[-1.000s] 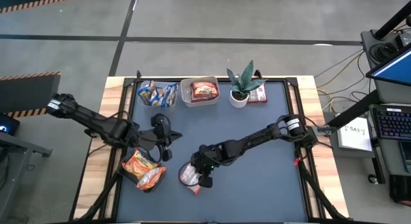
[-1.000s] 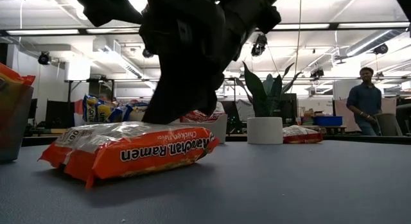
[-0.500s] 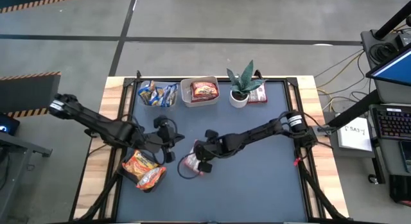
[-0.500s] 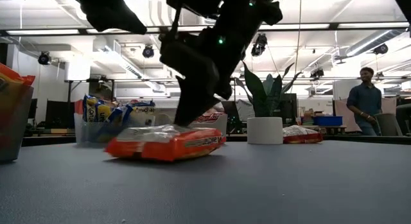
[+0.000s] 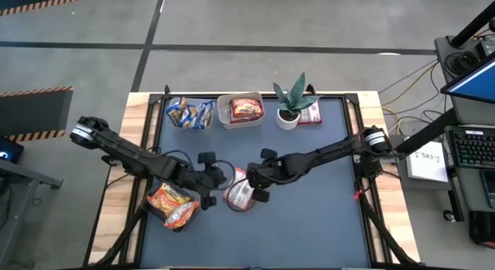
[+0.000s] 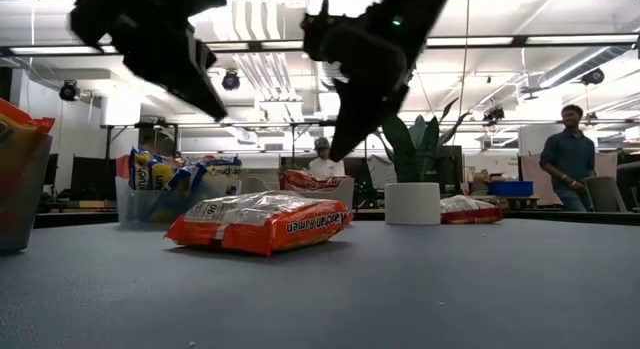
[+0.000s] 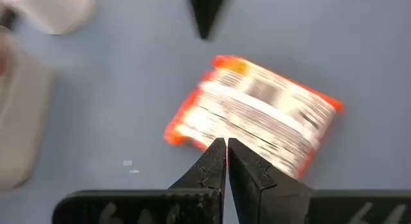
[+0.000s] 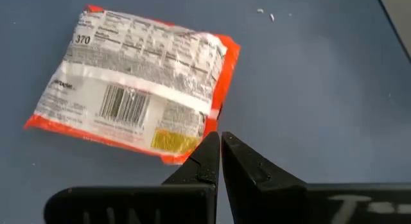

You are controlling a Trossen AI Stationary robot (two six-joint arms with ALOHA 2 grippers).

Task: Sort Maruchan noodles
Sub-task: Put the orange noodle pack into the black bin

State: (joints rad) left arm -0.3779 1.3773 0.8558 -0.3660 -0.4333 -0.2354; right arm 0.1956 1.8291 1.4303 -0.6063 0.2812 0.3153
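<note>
One orange Maruchan noodle packet [image 5: 238, 194] lies flat on the dark grey mat, printed back up [image 8: 138, 92], also seen in the low view [image 6: 260, 221]. My left gripper [image 5: 222, 180] is shut and hangs just left of it [image 7: 226, 146], above the mat [image 6: 215, 109]. My right gripper [image 5: 253, 183] is shut too and hovers over the packet's right corner [image 8: 217, 139], clear of it in the low view [image 6: 337, 149]. More orange packets sit in a dark tub [image 5: 174, 206] at the near left.
Along the far edge stand a tub of blue packets [image 5: 189, 113], a tub of red packets [image 5: 244, 110], a potted plant [image 5: 290, 107] and a red packet [image 5: 311, 114] behind it. A person [image 6: 568, 154] stands beyond the table at the right.
My right gripper, which was pressing on the packet, slid it along the mat toward the far edge, then rose off it and tipped back. The packet now lies flat by itself. My left gripper came down and moved right toward the packet. Both stayed shut.
</note>
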